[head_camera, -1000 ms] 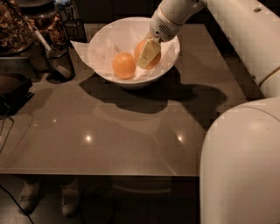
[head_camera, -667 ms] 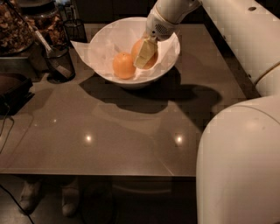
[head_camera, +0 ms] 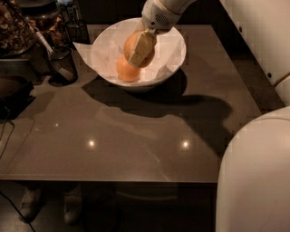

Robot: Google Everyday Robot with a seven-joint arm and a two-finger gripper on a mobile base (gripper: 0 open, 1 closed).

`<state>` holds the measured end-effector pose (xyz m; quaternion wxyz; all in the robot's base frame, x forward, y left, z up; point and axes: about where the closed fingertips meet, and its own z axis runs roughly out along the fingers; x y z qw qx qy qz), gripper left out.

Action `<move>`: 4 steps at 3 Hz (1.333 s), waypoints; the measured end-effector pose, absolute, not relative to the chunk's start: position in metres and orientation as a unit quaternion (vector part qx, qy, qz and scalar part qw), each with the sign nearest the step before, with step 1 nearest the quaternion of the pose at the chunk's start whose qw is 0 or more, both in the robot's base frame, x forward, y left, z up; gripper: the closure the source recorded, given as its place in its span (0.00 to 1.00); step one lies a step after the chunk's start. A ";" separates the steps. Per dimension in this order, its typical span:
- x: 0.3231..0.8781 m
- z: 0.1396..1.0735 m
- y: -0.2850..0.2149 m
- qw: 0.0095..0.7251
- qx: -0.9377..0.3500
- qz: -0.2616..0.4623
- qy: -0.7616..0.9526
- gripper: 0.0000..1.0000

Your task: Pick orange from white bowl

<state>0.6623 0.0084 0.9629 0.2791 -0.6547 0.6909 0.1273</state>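
Dim room, dark glossy brown table [head_camera: 136,149] w/ two lamp glints near the middle. The gripper [head_camera: 139,50] was over the white bowl [head_camera: 177,54] at the far side of the table, reaching down from the top of the camera view on the white arm [head_camera: 159,12]. It was closed narrow around fruit. One pale finger [head_camera: 141,45] lay slantwise across the front of the upper orange [head_camera: 130,44], w/ peel showing on both sides of it; the other finger was hidden behind. Grasp looked made.

A second, lower orange [head_camera: 127,70] sat loose on the crumpled white paper [head_camera: 86,50] lining the bowl, just below the held one. The two overlapped in view, and whether they touched couldn't be told.

Progress, as a judgement: reach & grip done, lift at most begun. The held orange lay inside the bowl's outline, and how far it was clear of the paper couldn't be read from this angle. Left to do: raise it up past the rim w/o dragging the paper or knocking the other fruit, then carry it away from the bowl.

Further out: a black mesh cup [head_camera: 61,68] w/ a utensil handle in it stood just left of the bowl, and a jar of brownish snacks [head_camera: 16,27] was at the far left corner. Bowl & arm threw a broad shadow across the table toward the robot's white body [head_camera: 258,176] at lower right.
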 end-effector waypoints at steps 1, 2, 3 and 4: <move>0.662 0.963 0.010 0.280 -0.655 0.129 0.690 1.00; 0.647 0.971 0.021 0.282 -0.664 0.127 0.681 1.00; 0.616 0.981 0.031 0.289 -0.659 0.124 0.683 1.00; 0.577 0.983 0.037 0.285 -0.650 0.110 0.696 1.00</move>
